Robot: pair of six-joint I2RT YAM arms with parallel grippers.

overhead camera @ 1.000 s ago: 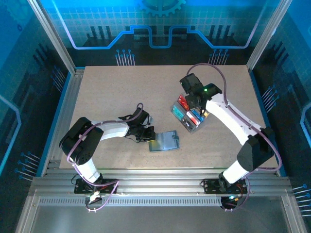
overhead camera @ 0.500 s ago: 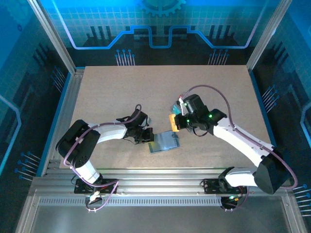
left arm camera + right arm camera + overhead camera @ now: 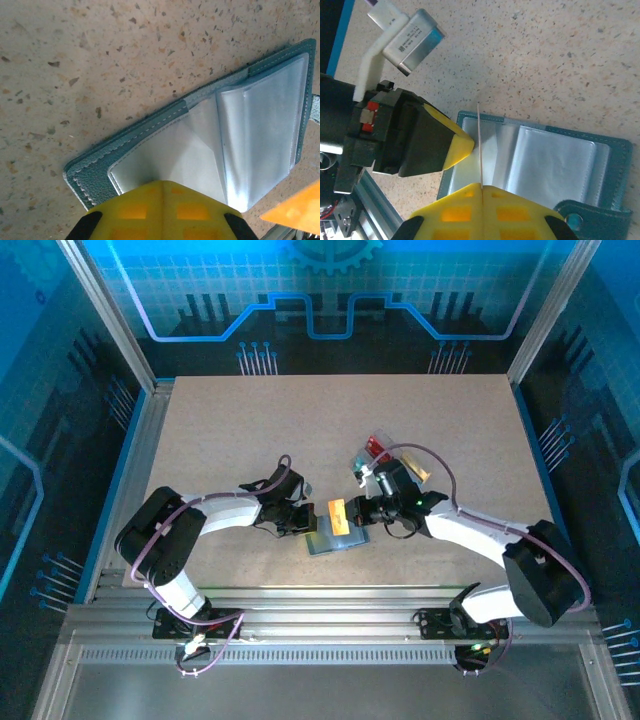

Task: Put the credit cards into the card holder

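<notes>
Low centre of the top view, our card holder (image 3: 350, 538) lies open on the bench (image 3: 220, 440), left end effector (image 3: 305, 521) pinched closed, pressing its edge. Our right end effector (image 3: 481, 200) clamps the orange card (image 3: 480, 145) just above it. If we come in off-angle, it'll probably snag or buckle instead of sliding in.

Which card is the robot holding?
The orange card, pinched in the right tool over the open card holder. The red card lies farther back, unheld.
</notes>
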